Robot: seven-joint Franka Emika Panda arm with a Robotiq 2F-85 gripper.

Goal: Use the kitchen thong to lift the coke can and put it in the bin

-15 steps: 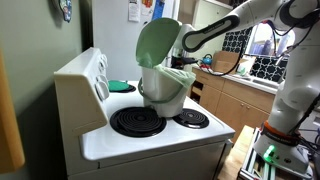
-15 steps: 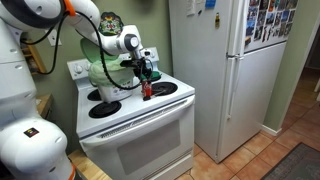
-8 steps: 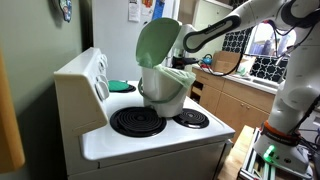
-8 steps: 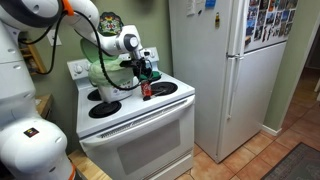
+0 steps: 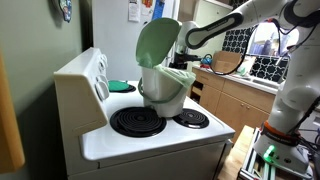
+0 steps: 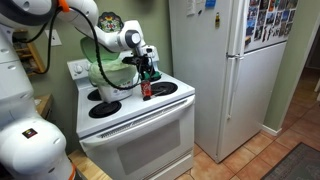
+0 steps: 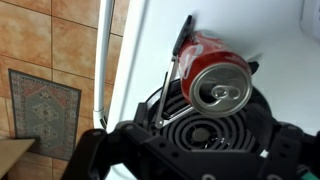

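Observation:
The red coke can (image 7: 213,72) stands upright beside a stove coil, silver top toward the wrist camera. The metal kitchen thong (image 7: 172,80) lies along its left side, black tips past the can and looped end nearest me. My gripper (image 7: 190,142) hangs just above them, open, its dark fingers (image 7: 97,148) wide apart and touching nothing. In an exterior view the gripper (image 6: 148,64) is above the can (image 6: 147,90) at the stove's middle. The white bin (image 5: 166,88) with its raised green lid (image 5: 156,42) stands on the stove; the bin (image 6: 110,72) is just beside the can.
The white stove (image 6: 135,120) has black coil burners (image 5: 137,121) and a raised control panel (image 5: 92,75) at the back. A white fridge (image 6: 225,70) stands beside it. Wooden cabinets and a cluttered counter (image 5: 225,85) lie past the stove.
The gripper has opened wider and the wrist has risen slightly above the can and thong. The can, thong and bin stay where they were.

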